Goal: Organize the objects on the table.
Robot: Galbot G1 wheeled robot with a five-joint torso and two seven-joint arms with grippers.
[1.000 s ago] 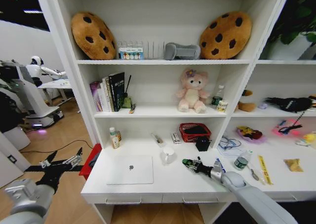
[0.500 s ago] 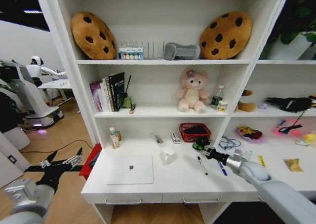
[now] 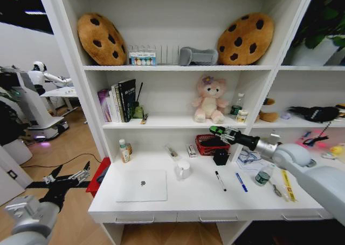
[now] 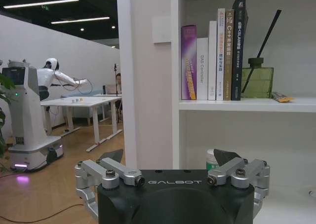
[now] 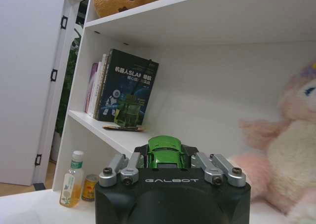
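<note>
Green toy car [image 5: 167,151] sits pinched in the right gripper [image 3: 216,130], raised above the red basket [image 3: 207,145] over the table [image 3: 188,199]. Left gripper [image 4: 173,165] hangs spread wide beside the table's left end, empty

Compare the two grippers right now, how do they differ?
The right gripper is shut on a tiny green toy car, while the left gripper is open and holds nothing. The right gripper is raised over the desk beside the red wire basket; the left gripper hangs low, off the desk's left end. Both are black with silver finger links.
</note>
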